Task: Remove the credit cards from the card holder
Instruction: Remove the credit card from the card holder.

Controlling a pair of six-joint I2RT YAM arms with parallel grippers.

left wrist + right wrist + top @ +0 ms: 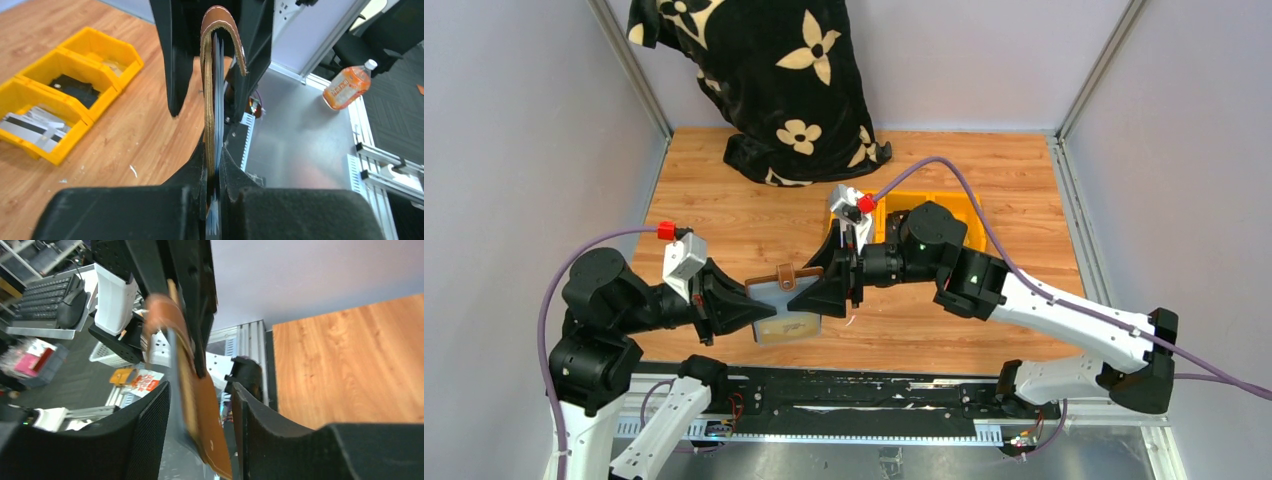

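Observation:
The brown card holder (784,275) is held upright in the air between my two grippers, above the table's near edge. Its closing tab (222,30) curls over the top. My left gripper (757,308) is shut on the holder's left edge, its jaws pinching it in the left wrist view (214,165). Thin pale bluish card edges (216,100) show inside the holder, and its pale sleeve face (784,300) faces the near side. My right gripper (812,295) is open, its fingers either side of the holder's right end (202,410) without closing on it.
Yellow plastic bins (934,215) stand behind the right arm and hold dark and pale items (60,95). A black flowered cloth (769,80) lies at the back. An orange bottle (347,85) lies off the table, beyond the metal edge (874,400).

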